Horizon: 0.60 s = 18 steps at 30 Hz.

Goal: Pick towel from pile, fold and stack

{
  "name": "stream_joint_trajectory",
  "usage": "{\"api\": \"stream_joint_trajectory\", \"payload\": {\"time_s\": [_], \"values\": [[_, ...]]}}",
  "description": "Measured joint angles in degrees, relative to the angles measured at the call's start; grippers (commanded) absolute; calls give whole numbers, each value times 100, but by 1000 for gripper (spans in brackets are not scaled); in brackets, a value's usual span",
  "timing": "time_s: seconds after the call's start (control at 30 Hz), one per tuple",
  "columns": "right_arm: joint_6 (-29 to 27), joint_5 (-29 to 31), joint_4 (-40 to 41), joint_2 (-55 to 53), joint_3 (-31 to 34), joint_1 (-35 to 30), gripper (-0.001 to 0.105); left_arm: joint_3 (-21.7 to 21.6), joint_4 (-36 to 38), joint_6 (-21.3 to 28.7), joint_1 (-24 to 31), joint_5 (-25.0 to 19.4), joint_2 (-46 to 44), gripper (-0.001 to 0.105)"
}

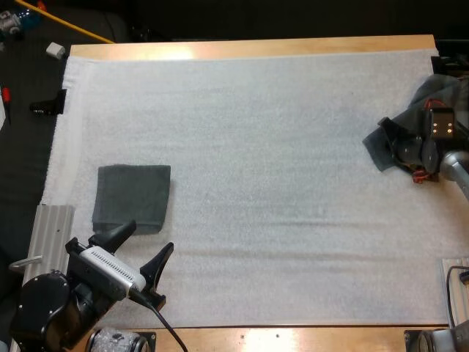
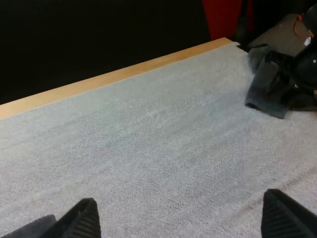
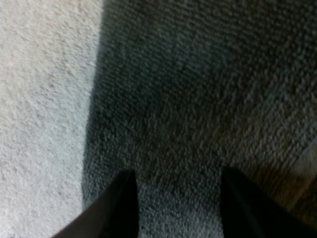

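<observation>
Overhead, from behind the arms: wooden table [image 1: 249, 48] covered by a white mat [image 1: 256, 183]. Near left of the mat: folded towel [image 1: 133, 196], dark grey-green, squared off; lies flat, close to the mat's left border. Just nearer than that towel: left gripper [image 1: 152, 235], fingers spread wide, grasping nothing, one fingertip overlapping the towel's near edge as seen from above, the other over bare mat, contact with the cloth not discernible. Beside the left arm, off the mat's left border: pale ribbed plate [image 1: 53, 231]. Off the table's far left corner: small white block [image 1: 56, 50] on dark floor. Far right of the mat: crumpled towel [image 1: 431, 92], bunched at the mat's right edge, one flatter flap stretched toward the mat's middle. Over that flap: right gripper [image 1: 387, 139], pointing down into the cloth. Both towels well apart, at opposite sides of the mat.

From the left wrist: left gripper [image 2: 179, 198], both fingers [image 2: 81, 220] well apart over bare mat [image 2: 148, 139], released, a corner of the folded towel [image 2: 29, 229] just outside one finger. Well away across the mat: crumpled towel [image 2: 267, 87] with the right gripper [image 2: 302, 67] at it, table [image 2: 114, 77] edge beyond.

From the right wrist: right gripper [image 3: 176, 198], fingers [image 3: 116, 210] parted and unclenched, holding nothing; poised close over the crumpled towel [image 3: 198, 89], dark terry cloth directly beneath and between the fingers. Alongside one finger: the towel's edge, then bare mat [image 3: 39, 99].
</observation>
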Motion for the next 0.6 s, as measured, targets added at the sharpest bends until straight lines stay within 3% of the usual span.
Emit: {"api": "stream_joint_trajectory", "payload": {"time_s": [0.03,0.13,0.33,0.37,0.6], "values": [[20,9,-26,4,0,-2,73,0,0,-17,0,28,0,65],[20,-21,-99,57,-21,-2,66,0,0,-17,0,27,0,65],[20,-50,-146,154,-23,0,5,0,0,-17,0,27,0,65],[20,-50,-146,154,-23,0,1,0,0,-17,0,27,0,65],[-350,-214,-96,14,-23,54,0,0,9,-17,0,27,0,65]]}}
